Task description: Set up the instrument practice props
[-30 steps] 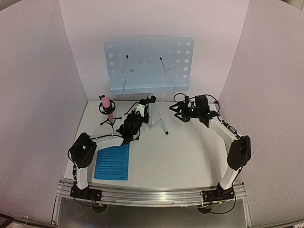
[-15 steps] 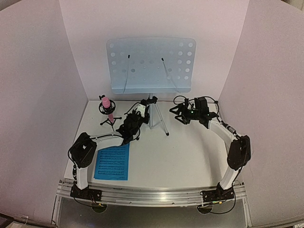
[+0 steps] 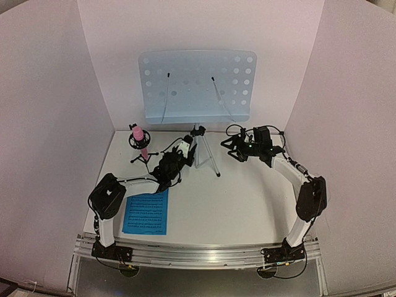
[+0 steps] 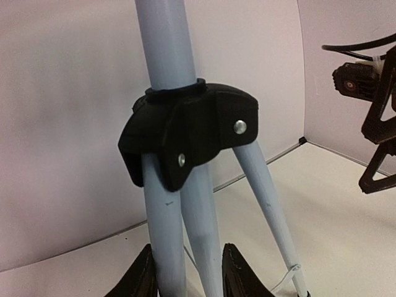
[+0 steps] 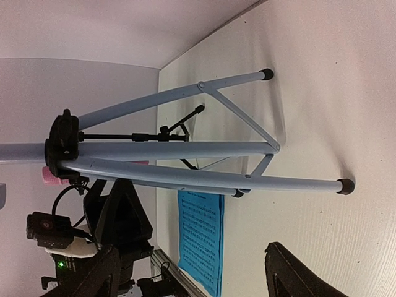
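The music stand stands at the back: its pale blue-grey perforated desk (image 3: 197, 86) sits on a silver tripod (image 3: 203, 151). My left gripper (image 3: 180, 150) is low against the tripod's left side. In the left wrist view its fingers (image 4: 139, 279) stand on either side of two tripod legs (image 4: 162, 235), below the black hub (image 4: 189, 133), with a small gap at the right finger; it (image 4: 185, 281) reads as open. My right gripper (image 3: 236, 148) is open and empty, right of the tripod (image 5: 185, 151). A bright blue music sheet (image 3: 146, 211) lies flat at the front left and also shows in the right wrist view (image 5: 201, 238).
A pink microphone (image 3: 140, 137) on a small black tripod stands left of the music stand, close behind my left arm. White walls close in the back and both sides. The right arm's camera and cables (image 4: 365, 80) show at the right.
My left gripper has drawn back and down from the tripod's hub towards the legs. The stand's desk has shifted slightly to the right. The right arm has barely moved.
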You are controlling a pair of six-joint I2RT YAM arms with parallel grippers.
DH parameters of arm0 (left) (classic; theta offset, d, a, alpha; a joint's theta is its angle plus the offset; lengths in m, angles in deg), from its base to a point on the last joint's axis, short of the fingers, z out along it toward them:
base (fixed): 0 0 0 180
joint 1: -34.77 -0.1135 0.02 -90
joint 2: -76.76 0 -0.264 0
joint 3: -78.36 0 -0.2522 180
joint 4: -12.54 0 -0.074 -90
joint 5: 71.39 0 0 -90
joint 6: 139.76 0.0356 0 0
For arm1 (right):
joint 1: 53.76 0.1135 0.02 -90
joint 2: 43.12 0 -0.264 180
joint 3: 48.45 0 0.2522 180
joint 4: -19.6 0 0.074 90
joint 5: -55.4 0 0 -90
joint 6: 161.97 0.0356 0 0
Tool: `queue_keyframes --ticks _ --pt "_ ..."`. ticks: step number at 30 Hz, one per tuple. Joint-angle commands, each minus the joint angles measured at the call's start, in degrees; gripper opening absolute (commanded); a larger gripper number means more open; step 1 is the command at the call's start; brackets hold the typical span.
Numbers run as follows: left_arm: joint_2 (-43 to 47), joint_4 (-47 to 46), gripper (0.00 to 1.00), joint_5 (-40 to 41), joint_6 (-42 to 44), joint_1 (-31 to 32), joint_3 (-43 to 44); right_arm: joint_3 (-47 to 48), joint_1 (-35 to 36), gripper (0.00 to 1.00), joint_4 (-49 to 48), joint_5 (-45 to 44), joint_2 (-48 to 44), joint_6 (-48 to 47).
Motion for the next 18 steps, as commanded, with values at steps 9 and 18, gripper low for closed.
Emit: queue_keyframes --ticks 9,18 --pt "2.96 3.19 0.4 -3.79 -0.49 0.15 1.63 3.17 0.72 0.78 -0.38 -0.07 -1.47 -1.09" --pt "2.13 7.92 0.44 -6.91 -2.99 -2.3 4.98 6.99 2.61 0.78 -0.29 1.31 1.63 -2.01"
